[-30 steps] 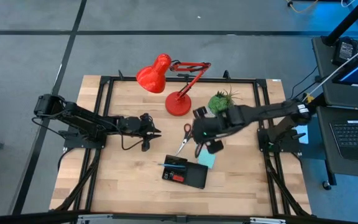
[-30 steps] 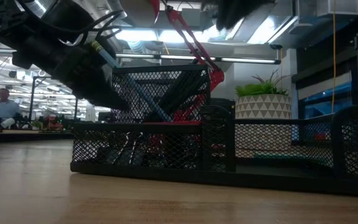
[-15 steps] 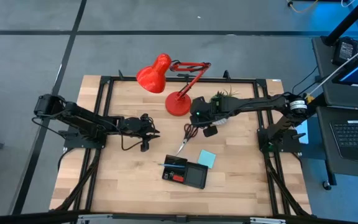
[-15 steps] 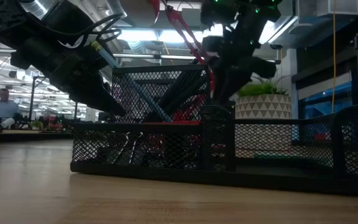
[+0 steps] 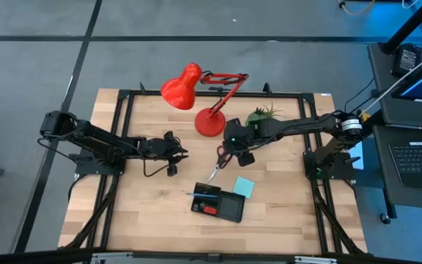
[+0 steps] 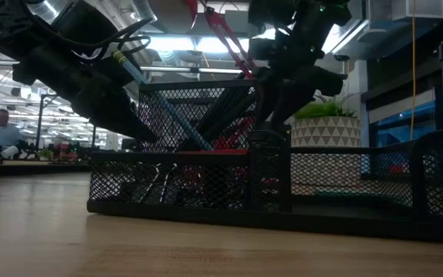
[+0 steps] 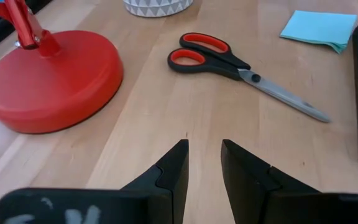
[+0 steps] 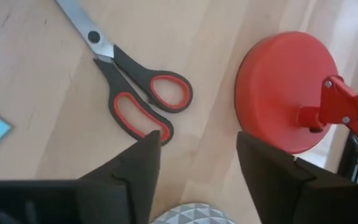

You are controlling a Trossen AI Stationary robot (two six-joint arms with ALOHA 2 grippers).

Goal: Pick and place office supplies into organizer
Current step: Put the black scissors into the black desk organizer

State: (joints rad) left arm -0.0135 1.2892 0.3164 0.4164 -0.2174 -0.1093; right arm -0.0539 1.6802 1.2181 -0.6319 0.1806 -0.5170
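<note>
Here, with the open right pincer (image 8: 194,146) above the scissors (image 5: 219,161) mid-worktop, straddle the red handles squarely before closing; the left pincer (image 7: 202,163) waits, narrowly open.

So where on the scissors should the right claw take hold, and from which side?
Probably the black shank just below the red handle loops of the scissors, coming straight down. They lie flat and closed on the table, and that neck is narrow enough for the open right claw, which hangs by the handles.
</note>
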